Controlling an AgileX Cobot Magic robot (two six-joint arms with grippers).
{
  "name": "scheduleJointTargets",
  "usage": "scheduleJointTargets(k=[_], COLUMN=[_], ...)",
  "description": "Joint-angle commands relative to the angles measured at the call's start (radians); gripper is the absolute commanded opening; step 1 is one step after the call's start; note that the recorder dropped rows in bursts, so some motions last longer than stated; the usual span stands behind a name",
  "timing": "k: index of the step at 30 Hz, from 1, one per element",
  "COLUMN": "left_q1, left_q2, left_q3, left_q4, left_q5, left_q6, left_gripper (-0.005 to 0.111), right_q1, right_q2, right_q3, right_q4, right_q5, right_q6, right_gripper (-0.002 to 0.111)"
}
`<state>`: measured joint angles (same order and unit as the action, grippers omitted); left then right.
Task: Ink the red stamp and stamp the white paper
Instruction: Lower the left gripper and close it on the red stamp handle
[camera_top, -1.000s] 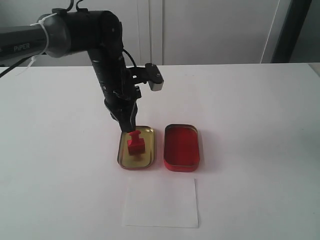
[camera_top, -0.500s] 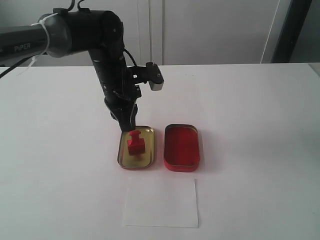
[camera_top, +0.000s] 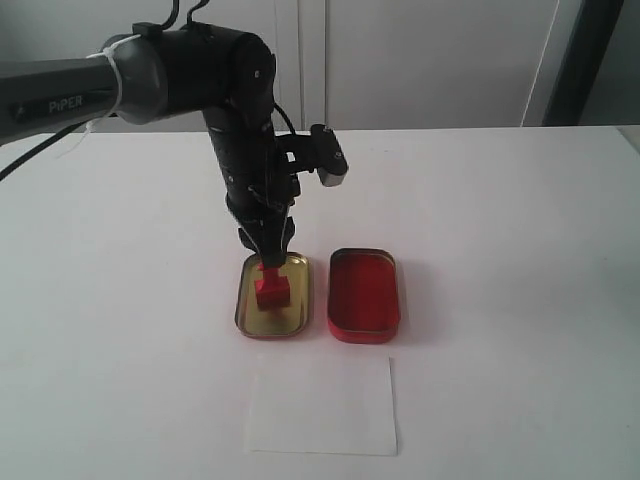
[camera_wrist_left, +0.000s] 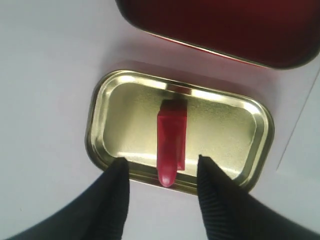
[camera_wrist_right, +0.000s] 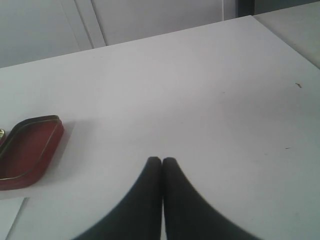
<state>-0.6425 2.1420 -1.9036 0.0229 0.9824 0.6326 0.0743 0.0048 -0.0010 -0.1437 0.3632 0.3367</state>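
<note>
Left gripper (camera_wrist_left: 161, 162) has swung in over the gold tin (camera_wrist_left: 94, 126), jaws spread astride the red stamp (camera_wrist_left: 172, 132) standing inside. A grasp looks imminent.

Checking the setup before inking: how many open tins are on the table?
2. The gold tin sits left of centre in the exterior view, with the red stamp standing in it; the red ink tin lies beside it on the right. None seems hidden.
</note>
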Motion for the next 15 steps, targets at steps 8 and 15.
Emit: scheduleJointTargets(k=[8,15], left_q1=[-0.002,-0.002], left_q2=[0.023,0.061], left_q3=[-0.004,-0.004], left_q4=[0.002,0.005], left_q5=[0.033,0.029], left_q6=[-0.010,-0.010], left_gripper=[0.052,0.052], right_q1=[0.004,0.004], right_q2=[-0.005,-0.005], right_q3=[0.001,0.001], right_q4=[-0.007,-0.007], right_q5=[-0.011,-0.011], right_q6=[-0.008,-0.008], right_gripper=[0.000,0.000])
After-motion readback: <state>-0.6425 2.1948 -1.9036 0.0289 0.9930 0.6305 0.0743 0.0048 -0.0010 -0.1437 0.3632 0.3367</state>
